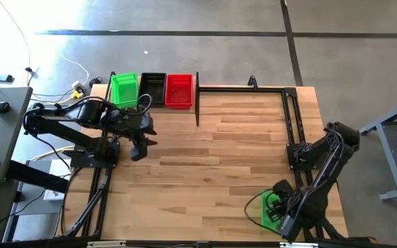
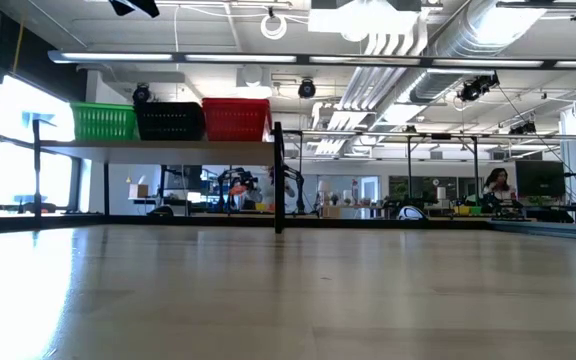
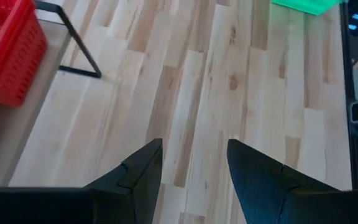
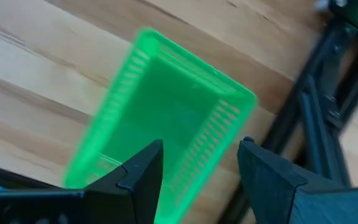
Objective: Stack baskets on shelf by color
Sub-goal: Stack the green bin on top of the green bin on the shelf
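From above, three baskets sit side by side on the shelf [image 1: 197, 96] at the table's far left: the green shelf basket [image 1: 123, 89], the black basket [image 1: 152, 88], the red basket [image 1: 178, 90]. Whether any is already a stack can't be told from here. The left gripper [image 1: 140, 145] hangs over bare planks just in front of the shelf, and the right gripper [image 1: 278, 207] is down at the near right corner, right over a loose green basket [image 1: 270, 209].

At table height the three mesh tubs line up on the raised plank, thin black posts beneath, nothing else standing on the pale wood.

Left wrist: the dark fingers [image 3: 143, 171] are spread with only striped planks between them, carrying nothing; the red basket's lattice wall shows to the side.

Right wrist: the fingers [image 4: 143, 175] stand apart over the bright green mesh tub, straddling its near rim but not yet closed on it. It's a light, slotted, rectangular plastic box with a thin lip.

This reads as the pickup of a green basket. Next call: drop onto that rim, pinch the thin wall, then carry it across the table and nest it into the green one on the shelf
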`<state>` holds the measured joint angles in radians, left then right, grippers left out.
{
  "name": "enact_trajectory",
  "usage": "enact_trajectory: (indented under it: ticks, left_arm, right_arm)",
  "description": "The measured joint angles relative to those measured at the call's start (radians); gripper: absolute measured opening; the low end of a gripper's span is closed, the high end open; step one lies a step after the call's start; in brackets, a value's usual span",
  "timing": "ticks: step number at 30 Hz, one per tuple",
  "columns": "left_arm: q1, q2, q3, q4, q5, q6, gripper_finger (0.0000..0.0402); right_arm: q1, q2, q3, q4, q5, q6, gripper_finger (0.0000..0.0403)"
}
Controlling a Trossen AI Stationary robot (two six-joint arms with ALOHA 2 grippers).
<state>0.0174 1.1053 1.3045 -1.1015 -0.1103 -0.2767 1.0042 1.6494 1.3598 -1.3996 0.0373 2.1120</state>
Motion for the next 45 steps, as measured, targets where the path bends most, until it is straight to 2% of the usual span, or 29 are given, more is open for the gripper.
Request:
enact_trajectory:
  ticks: [3,13,37,41,45]
  left_arm:
    - [0.0,0.0,0.0,0.0,-0.007,-0.032,0.017]
    - [0.0,0.0,0.0,0.007,0.02,-0.113,0.017]
    - [0.0,0.009,0.0,0.008,0.02,-0.14,0.017]
    - [0.0,0.021,0.0,0.012,0.021,-0.14,0.017]
    - [0.001,0.03,0.001,0.014,0.021,-0.136,0.017]
  right_arm:
    - [0.032,0.026,0.0,-0.006,-0.033,0.009,0.019]
    - [0.122,0.102,0.0,-0.006,-0.035,0.149,0.019]
    - [0.12,0.31,0.0,0.023,-0.089,0.131,0.0189]
    - [0.12,0.332,0.0,0.029,-0.094,0.132,0.0174]
    - [0.112,0.342,0.0,0.061,-0.127,0.138,0.0138]
